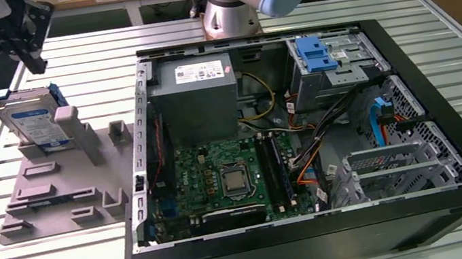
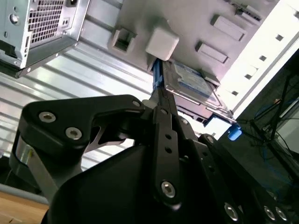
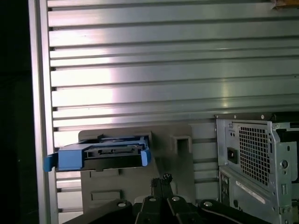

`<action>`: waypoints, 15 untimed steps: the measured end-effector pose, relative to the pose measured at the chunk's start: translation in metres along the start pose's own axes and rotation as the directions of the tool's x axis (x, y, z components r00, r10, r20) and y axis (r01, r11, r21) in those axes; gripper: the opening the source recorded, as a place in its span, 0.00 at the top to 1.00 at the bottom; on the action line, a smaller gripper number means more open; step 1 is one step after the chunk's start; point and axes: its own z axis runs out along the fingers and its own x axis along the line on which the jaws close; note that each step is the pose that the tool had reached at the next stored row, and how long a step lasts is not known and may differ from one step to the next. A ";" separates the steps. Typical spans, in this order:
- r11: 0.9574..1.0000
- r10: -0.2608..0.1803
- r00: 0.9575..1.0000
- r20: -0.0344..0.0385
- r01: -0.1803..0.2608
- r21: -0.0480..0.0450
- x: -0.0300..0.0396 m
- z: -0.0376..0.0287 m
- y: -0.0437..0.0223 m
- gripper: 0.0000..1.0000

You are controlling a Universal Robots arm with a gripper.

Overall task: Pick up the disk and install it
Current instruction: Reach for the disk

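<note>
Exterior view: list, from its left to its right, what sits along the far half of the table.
The disk → the grey power supply box → the drive cage with the blue latch.

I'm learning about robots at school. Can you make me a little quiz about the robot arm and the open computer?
1. True or false: the disk is already inside the computer case.
2. Where is the gripper? A) up near the disk, not touching it; B) down inside the computer case; C) resting on the green circuit board.
3. Fill in the gap: the plastic bracket on the disk's edges is coloured ____.

Key: 1 false, because it stands on a grey holder outside the case, on the exterior view's left. 2 A. 3 blue.
</note>
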 end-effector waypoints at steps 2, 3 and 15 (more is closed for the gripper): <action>1.000 -0.001 1.000 0.001 0.001 0.012 0.0042 0.0005 0.0018 0.89; 1.000 -0.001 1.000 0.001 0.001 0.013 0.0061 0.0007 0.0023 0.89; 1.000 -0.001 1.000 0.001 0.001 0.013 0.0567 0.0047 0.0046 0.89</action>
